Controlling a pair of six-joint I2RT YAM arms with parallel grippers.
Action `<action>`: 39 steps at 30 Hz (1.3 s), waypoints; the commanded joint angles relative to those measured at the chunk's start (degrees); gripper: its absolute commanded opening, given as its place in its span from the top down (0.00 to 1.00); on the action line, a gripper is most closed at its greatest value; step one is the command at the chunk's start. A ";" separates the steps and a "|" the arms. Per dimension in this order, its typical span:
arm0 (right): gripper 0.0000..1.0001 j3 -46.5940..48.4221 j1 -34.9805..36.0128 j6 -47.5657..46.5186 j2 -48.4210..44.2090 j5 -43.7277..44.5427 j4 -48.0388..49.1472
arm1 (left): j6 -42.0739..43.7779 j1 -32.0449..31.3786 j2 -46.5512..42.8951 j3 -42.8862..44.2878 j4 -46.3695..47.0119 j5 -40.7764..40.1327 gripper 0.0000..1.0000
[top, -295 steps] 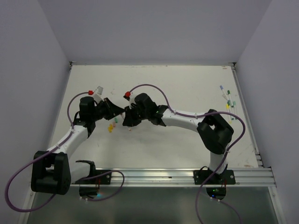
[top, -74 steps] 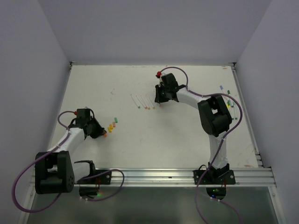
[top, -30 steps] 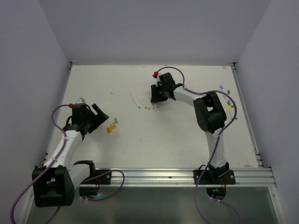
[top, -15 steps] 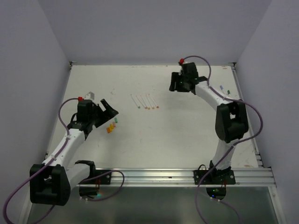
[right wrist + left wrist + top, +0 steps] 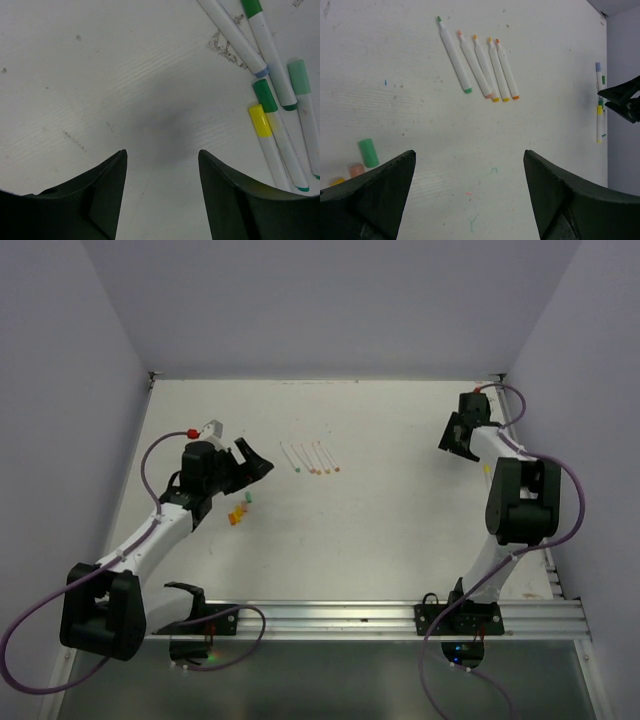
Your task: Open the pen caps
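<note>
White worktop (image 5: pixel 400 530): uncapped pens (image 5: pixel 485 68) rowed centre, loose caps (image 5: pixel 368 152) parked lower left. Spread, empty left tool (image 5: pixel 465 165); right tool (image 5: pixel 161 160) spread above capped pens (image 5: pixel 266 96), likely next pick.

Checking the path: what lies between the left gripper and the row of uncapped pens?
Only bare table, faintly ink-specked, between left gripper and uncapped pens; left wrist view shows it.
</note>
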 commanded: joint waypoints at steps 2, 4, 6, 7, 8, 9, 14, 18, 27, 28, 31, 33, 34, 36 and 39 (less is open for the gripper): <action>0.37 4.01 -0.98 -4.36 4.66 4.64 6.38 | 1.17 -1.92 2.42 -0.50 6.77 2.47 0.09; 0.35 4.19 -1.33 -7.35 6.16 5.71 8.40 | 0.73 -2.00 2.95 -2.34 8.79 2.91 0.09; 0.31 4.89 -2.37 -9.90 7.13 5.72 9.82 | -0.58 -2.00 3.30 -4.27 10.80 3.97 0.09; 0.30 5.42 -2.82 -10.69 8.00 5.37 10.25 | -1.11 -2.09 3.65 -4.71 12.82 4.84 0.09; 0.29 5.60 -3.26 -11.14 8.36 5.36 11.21 | -1.38 -2.18 4.01 -4.98 13.53 5.20 0.09; 0.27 5.77 -4.30 -11.84 8.63 4.06 11.57 | -1.55 -2.35 4.88 -4.89 14.32 5.37 0.09; 0.23 9.55 -6.68 -14.21 11.70 -0.25 11.75 | -1.64 -3.24 5.68 -5.15 15.21 5.29 0.09; 0.22 9.12 -6.78 -18.00 11.71 -2.98 14.03 | -1.64 -3.94 6.03 -5.68 16.61 5.46 0.09; 0.21 12.45 -9.06 -22.56 16.35 -11.42 12.89 | -1.91 -4.03 7.79 -5.33 17.85 6.43 0.09; 0.21 12.80 -9.15 -22.57 16.71 -11.51 12.98 | -1.91 -4.03 7.79 -5.33 17.85 6.43 0.09; 0.21 12.81 -9.67 -22.74 17.33 -12.21 13.42 | -1.82 -4.03 7.88 -5.33 17.85 6.52 0.09; 0.21 12.80 -9.85 -22.83 17.68 -12.74 13.51 | -1.91 -4.11 7.96 -5.51 18.11 6.52 0.09; 0.21 12.89 -9.85 -22.83 17.94 -12.65 13.42 | -1.91 -4.11 8.14 -5.51 18.20 6.61 0.09; 0.21 13.42 -10.03 -23.09 18.47 -12.65 12.81 | -1.82 -4.11 8.31 -5.33 18.37 6.78 0.09; 0.24 13.94 -9.94 -23.53 19.61 -13.09 11.32 | -1.91 -4.11 8.49 -5.25 18.37 7.05 0.09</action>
